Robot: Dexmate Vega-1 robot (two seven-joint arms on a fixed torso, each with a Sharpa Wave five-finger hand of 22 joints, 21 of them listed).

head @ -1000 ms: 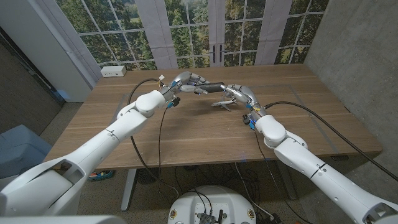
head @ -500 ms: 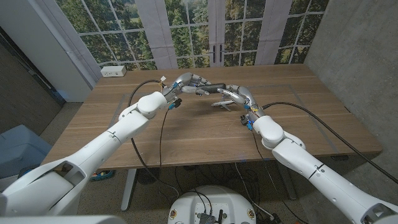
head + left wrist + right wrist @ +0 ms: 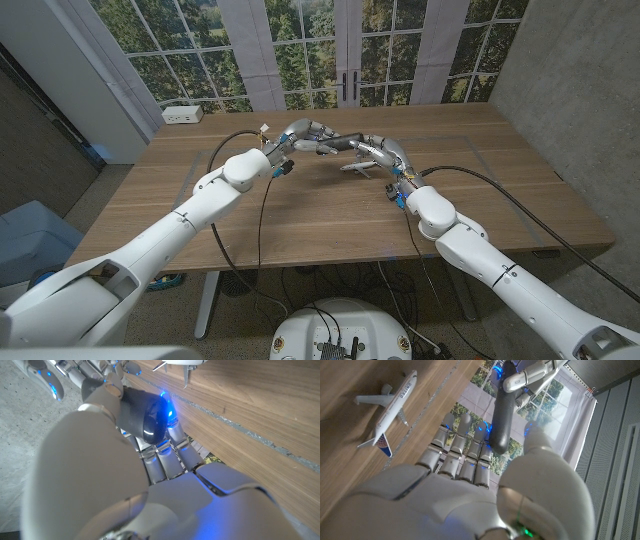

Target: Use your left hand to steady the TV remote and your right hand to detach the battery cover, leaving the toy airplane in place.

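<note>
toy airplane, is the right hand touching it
Apart. The right wrist view shows the small white toy airplane lying on bare wood, clear of the right hand's fingers.

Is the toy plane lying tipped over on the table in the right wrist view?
No. The toy airplane stands upright on the wooden table, tail fin up, apart from the right hand.

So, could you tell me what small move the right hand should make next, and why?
Probably a short move to close the fingers around the remote's free end, ready to take the battery cover off. The left hand holds one end of the remote above the table, the right hand is still part open around the other, and no cover has come away. The toy airplane lies just below, so keep the move small.
</note>
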